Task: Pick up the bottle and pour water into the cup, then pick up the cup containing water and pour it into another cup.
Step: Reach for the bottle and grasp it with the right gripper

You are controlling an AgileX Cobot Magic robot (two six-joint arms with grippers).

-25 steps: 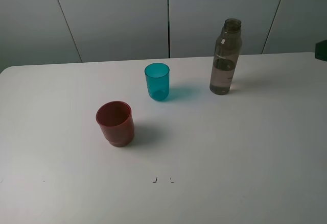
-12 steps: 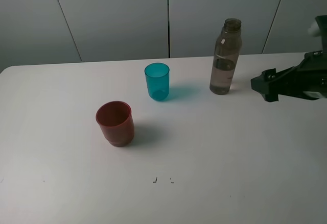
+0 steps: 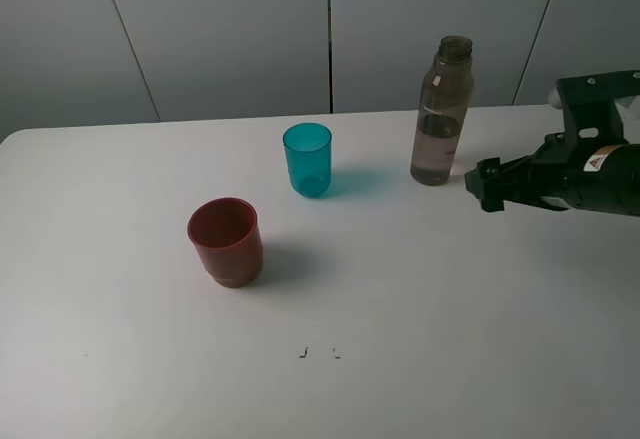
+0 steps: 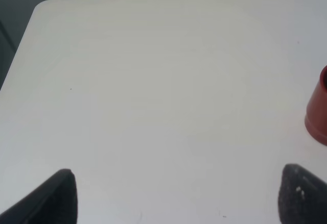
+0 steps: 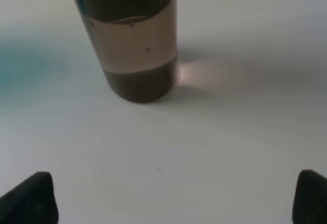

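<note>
Table (image 3: pixel 450 309): matte white, smooth, with a rounded far-left corner. Grey wall panels (image 3: pixel 230 29) stand behind it.

The bottle (image 3: pixel 440 114) stands at far right. It is a tall, slim cylinder of translucent smoky grey-brown plastic, with a shoulder tapering to a narrow threaded neck. Its long axis is vertical, with the base flat on the table and the uncapped mouth pointing straight up. Clear liquid fills the lower part; the right wrist view shows the liquid line across the body.

The cup (image 3: pixel 307 159) is to the left of the bottle and well apart from it, at far centre. It is glossy translucent teal plastic, straight-sided, and stands upright with its mouth up. I cannot tell whether it holds anything.

Another cup (image 3: pixel 226 241) sits nearer and further left. It is opaque dark red, squat and wider, stepping in to a narrower base, and it stands upright. From above I see only its red inner wall.

Right gripper (image 3: pixel 484 187): black, low over the table, just right of the bottle and slightly nearer, not touching it. Its fingers point left and are spread wide with nothing between them.

Left gripper (image 4: pixel 179 201): its dark fingertips are spread wide over bare table, and the red cup is off to one side.
</note>
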